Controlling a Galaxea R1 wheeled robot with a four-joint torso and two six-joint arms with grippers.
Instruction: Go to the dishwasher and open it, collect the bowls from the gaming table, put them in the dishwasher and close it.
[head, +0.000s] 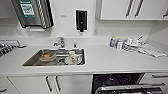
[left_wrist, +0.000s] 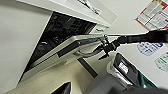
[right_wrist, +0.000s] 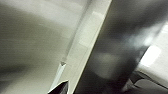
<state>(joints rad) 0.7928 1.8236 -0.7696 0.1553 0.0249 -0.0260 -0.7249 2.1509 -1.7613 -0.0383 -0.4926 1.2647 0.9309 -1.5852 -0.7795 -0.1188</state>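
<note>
Your right arm (left_wrist: 140, 38) is reaching out level, its gripper (left_wrist: 103, 48) hooking at the tilted dishwasher door (left_wrist: 72, 46); whether the fingers are clamped is unclear.

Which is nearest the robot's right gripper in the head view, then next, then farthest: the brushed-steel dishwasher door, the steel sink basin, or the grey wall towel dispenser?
1. Brushed-steel dishwasher door, lower right: the right gripper is at its handle.
2. Steel sink basin, left, in the counter.
3. Grey wall towel dispenser, upper left.

White countertop (head: 105, 58), steel sink (head: 30, 61), black soap dispenser (head: 81, 20), dishwasher (head: 117, 79) with dark interior.
</note>
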